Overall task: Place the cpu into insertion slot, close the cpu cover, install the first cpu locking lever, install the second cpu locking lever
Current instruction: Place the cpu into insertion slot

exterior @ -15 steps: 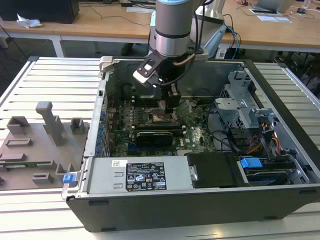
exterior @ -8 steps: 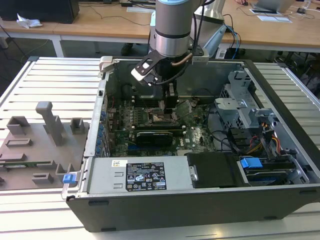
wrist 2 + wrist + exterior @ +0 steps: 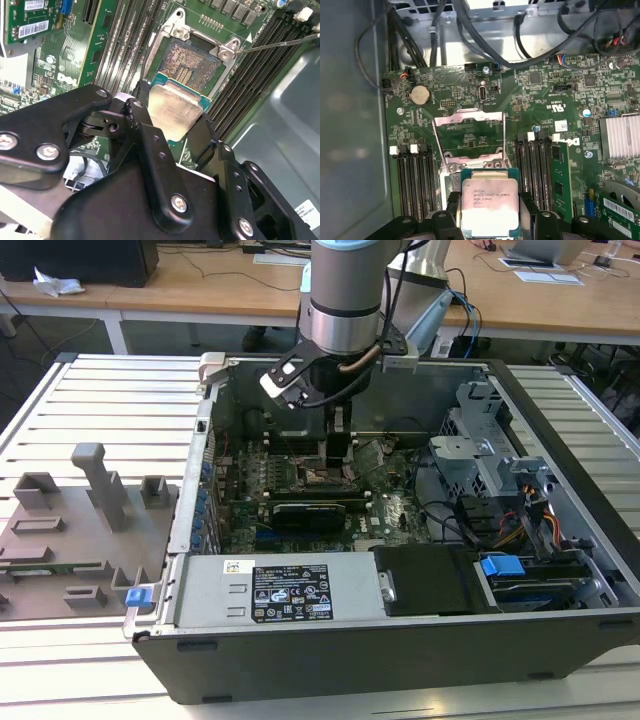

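Clamped on two opposite edges of the cpu (image 3: 490, 200), the end effector (image 3: 490, 212) is held low inside the open computer case (image 3: 400, 660), which is laid on its side on the slatted tabletop (image 3: 110, 400). Within the case a motherboard (image 3: 455, 95), a power supply (image 3: 290, 590) and a black graphics card (image 3: 310, 512) are housed. On the board, the insertion slot (image 3: 192, 62) is seen empty in the second wrist view, its pin field bare, with the chip carried just beside and above it, not seated. The cpu cover (image 3: 467, 118) is raised on its hinge, and a thin locking lever (image 3: 280, 44) is swung out free. By this showing no step is judged complete: the placing is under way, while the cover and both levers are left undone.
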Robot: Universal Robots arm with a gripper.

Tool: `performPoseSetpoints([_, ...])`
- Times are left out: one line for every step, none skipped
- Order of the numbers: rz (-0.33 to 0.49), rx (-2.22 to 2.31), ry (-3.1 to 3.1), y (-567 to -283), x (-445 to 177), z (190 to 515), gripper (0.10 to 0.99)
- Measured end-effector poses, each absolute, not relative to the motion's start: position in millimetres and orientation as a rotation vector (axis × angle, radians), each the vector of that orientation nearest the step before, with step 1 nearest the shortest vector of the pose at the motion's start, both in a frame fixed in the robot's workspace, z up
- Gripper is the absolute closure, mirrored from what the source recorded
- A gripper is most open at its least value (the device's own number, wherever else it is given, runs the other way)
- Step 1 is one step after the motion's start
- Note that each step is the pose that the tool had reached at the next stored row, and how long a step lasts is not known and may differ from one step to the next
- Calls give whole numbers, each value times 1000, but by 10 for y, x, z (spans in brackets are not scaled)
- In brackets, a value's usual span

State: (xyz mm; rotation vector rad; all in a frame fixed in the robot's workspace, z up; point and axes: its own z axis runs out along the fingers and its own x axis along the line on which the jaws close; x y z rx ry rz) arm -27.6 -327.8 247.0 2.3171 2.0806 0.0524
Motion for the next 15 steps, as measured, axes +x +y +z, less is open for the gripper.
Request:
performPoseSetpoints([52,2329,2067,-3277,-276,2469,541])
performPoseSetpoints([52,2342,2052,-3278,-276,2469,541])
performPoseSetpoints([52,2352,2040,-3278,-276,2469,541])
performPoseSetpoints([51,2363,2027,-3278,-276,2468,541])
performPoseSetpoints([51,2373,2016,-3278,-276,2468,541])
performPoseSetpoints([51,2384,2003,-3278,-276,2467,541])
performPoseSetpoints([51,2395,1988,-3278,-276,2467,541])
performPoseSetpoints([50,2403,1979,-3278,-276,2467,541])
performPoseSetpoints([50,2413,1966,-3278,-276,2466,541])
performPoseSetpoints([50,2422,1955,-3278,-276,2466,541])
performPoseSetpoints([50,2433,1941,-3278,-276,2465,541])
performPoseSetpoints([50,2445,1926,-3277,-276,2464,541])
performPoseSetpoints([49,2454,1913,-3277,-276,2463,541])
performPoseSetpoints([49,2466,1898,-3278,-276,2463,541])
performPoseSetpoints([49,2467,1897,-3278,-276,2462,541])
